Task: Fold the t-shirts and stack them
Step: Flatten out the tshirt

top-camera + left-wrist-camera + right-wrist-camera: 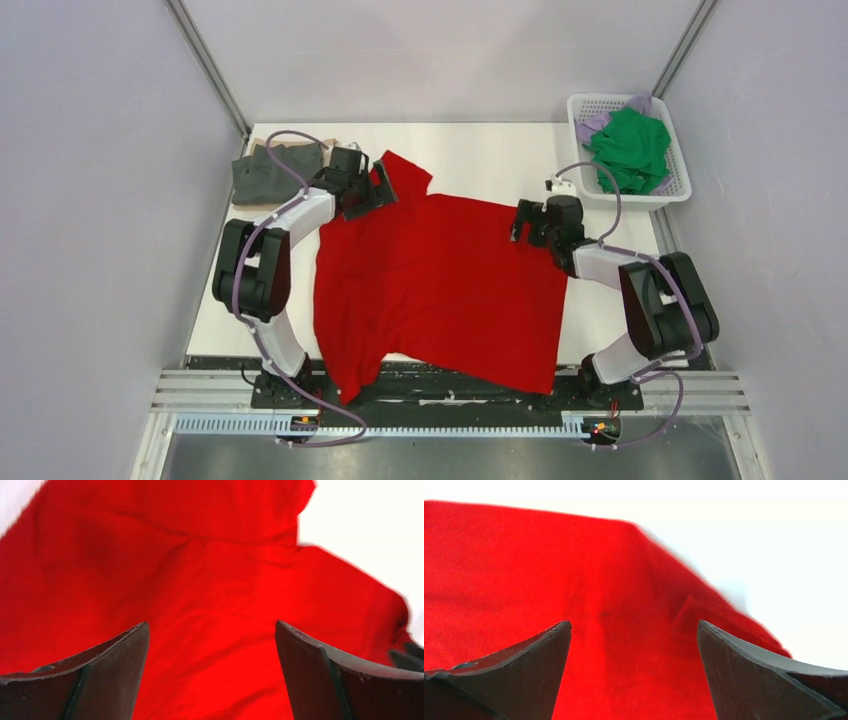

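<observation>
Find the red t-shirt (440,280) spread flat on the table (480,150), near edge drooping over the front. With left gripper (385,190) and right gripper (522,222) both gaping, empty, above its far corners, pinch together, then draw evenly for a square fold

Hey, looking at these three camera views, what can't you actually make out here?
Top view: the pale lilac cloth shirt in the white plastic lattice basket lies mostly under the green cloth shirt; anything beneath is hidden.
Top view: the tan cloth shirt shows only an edge behind the folded dark grey cloth shirt.
Wrist views: the bright red cloth t-shirt is blurred; whether the left tool or right tool touches it is unclear.
</observation>
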Robot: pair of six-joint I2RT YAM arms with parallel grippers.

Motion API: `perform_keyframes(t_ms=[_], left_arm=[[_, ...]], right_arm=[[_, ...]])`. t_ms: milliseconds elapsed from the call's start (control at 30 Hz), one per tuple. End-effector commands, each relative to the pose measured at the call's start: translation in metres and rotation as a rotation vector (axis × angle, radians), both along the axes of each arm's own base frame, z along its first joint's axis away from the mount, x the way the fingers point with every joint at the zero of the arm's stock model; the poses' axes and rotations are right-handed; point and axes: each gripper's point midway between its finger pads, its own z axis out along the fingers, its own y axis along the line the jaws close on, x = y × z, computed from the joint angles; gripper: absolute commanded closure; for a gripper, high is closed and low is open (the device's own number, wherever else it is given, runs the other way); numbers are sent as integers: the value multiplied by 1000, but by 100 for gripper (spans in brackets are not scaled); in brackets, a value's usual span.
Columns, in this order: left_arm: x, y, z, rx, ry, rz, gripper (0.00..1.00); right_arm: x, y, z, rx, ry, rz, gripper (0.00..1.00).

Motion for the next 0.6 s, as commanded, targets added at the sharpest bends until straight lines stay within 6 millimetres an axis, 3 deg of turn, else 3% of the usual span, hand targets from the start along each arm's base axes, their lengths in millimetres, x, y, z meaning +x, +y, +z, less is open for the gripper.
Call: perform_keyframes(t_ms=[0,133,267,400,567], left_arm=[[-7,8,-22,41,29,21,0],[-11,15,-28,66,57,35,0],[-14,17,-28,75,62,42,0],[-20,17,-36,68,84,42,0],[-28,21,-49,86,114,45,0]], right_arm=[[55,-31,26,-77,-102,-148,2],[83,-45,15,-60,-35,-190,2],[96,-38,39,-37,-88,-151,2],[79,-16,56,11,-113,-39,2],[44,33,47,24,-66,137,2]])
